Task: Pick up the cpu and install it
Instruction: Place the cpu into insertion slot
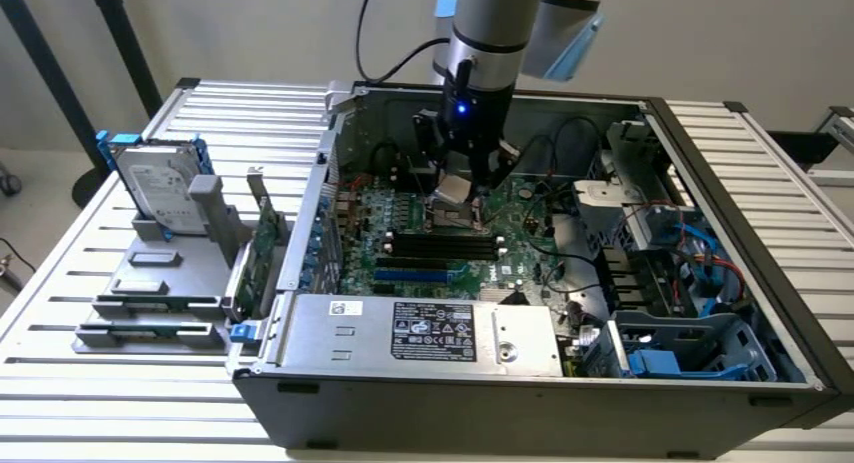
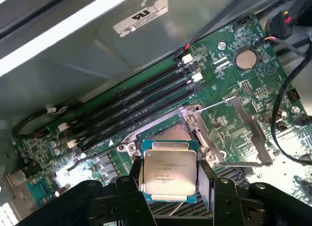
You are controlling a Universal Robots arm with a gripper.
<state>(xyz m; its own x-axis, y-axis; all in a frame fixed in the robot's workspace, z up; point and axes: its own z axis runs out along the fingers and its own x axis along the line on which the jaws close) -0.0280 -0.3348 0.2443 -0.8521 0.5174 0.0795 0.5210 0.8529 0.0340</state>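
At the exterior view's left, a silver hard drive (image 1: 158, 188) in a blue bracket is stood upright in a grey fixture (image 1: 147, 283) on the slatted table (image 1: 80, 383). Just beside the fixture, long green circuit cards (image 1: 271, 245) are held on edge near the side wall of the open computer case (image 1: 534, 403). Inside the case, a grey power supply (image 1: 427, 331) with a black label is seen along the near side, and the green motherboard (image 1: 461, 253) lies beyond it. Over the middle of the board the gripper (image 1: 455, 183) is hung from the arm (image 1: 487, 33). The cpu (image 2: 169, 172) is clamped by its edges between the two black fingers (image 2: 127, 199), its silver top turned toward the wrist camera. The jaws are spread wide, closed in only as far as the chip's sides. In the wrist view the chip is seen held over the open socket (image 2: 170, 133), with the black memory slots (image 2: 141, 104) on one side of the socket and the raised metal load frame (image 2: 253, 132) on the other. At the exterior view's right, blue drive bays (image 1: 674, 363) are set in the case's near corner.
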